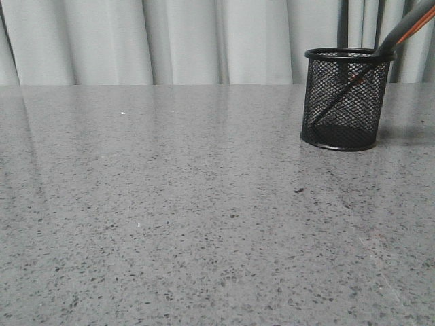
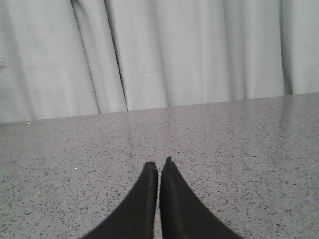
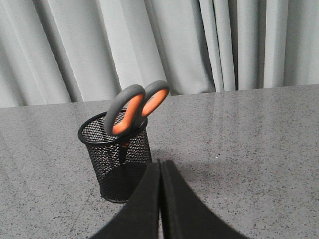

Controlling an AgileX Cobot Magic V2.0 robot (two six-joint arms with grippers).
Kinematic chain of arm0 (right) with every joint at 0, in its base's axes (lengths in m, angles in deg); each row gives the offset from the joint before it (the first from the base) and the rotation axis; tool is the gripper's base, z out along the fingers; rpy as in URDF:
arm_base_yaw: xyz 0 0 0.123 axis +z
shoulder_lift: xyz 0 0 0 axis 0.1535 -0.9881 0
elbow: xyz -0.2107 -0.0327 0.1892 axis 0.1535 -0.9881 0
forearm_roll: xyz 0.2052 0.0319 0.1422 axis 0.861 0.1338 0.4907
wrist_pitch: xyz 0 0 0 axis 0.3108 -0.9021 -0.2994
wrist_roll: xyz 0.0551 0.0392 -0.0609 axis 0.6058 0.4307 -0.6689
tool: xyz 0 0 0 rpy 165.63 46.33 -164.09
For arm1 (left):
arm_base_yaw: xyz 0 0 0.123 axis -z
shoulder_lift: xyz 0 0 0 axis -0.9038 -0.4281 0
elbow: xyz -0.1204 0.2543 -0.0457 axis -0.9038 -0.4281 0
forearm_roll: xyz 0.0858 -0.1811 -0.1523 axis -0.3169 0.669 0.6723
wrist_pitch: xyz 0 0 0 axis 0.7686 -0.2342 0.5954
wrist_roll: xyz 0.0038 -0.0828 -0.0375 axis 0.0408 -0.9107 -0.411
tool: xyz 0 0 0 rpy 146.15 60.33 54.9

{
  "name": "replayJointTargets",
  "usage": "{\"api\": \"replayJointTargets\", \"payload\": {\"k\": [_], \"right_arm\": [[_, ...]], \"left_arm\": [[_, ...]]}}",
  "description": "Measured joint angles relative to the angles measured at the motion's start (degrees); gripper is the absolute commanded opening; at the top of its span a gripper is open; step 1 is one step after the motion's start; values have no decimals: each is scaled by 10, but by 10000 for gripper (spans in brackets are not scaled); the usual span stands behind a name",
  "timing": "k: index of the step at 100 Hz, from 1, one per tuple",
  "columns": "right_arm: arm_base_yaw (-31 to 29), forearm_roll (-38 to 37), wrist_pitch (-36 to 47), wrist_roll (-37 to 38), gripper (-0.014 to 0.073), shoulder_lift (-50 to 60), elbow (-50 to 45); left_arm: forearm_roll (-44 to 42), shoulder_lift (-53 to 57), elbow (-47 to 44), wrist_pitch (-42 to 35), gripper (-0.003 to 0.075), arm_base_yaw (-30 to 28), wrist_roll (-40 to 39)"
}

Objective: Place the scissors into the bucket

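Observation:
The black wire-mesh bucket (image 1: 343,98) stands upright on the grey speckled table at the far right. The scissors (image 1: 401,35) stand in it, blades down, leaning on the rim, handles sticking out toward the upper right. In the right wrist view the bucket (image 3: 119,159) is just beyond my fingers, and the scissors' grey handles with orange lining (image 3: 137,107) rise above its rim. My right gripper (image 3: 160,162) is shut and empty, a little short of the bucket. My left gripper (image 2: 158,163) is shut and empty over bare table. Neither gripper shows in the front view.
The grey speckled table (image 1: 170,204) runs to a white pleated curtain (image 1: 170,41) behind its far edge. A small dark speck (image 1: 299,191) lies in front of the bucket.

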Motion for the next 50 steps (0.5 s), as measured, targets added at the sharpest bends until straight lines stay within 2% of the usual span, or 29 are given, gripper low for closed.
{"api": "replayJointTargets", "payload": {"k": [35,50], "right_arm": [[0,-17,0,0,-69,0,-1],[0,-38,22,5,-69,0,-36]], "left_arm": [[0,0,1,0,-20,0,0],[0,0,1,0,-20,0,0]]}}
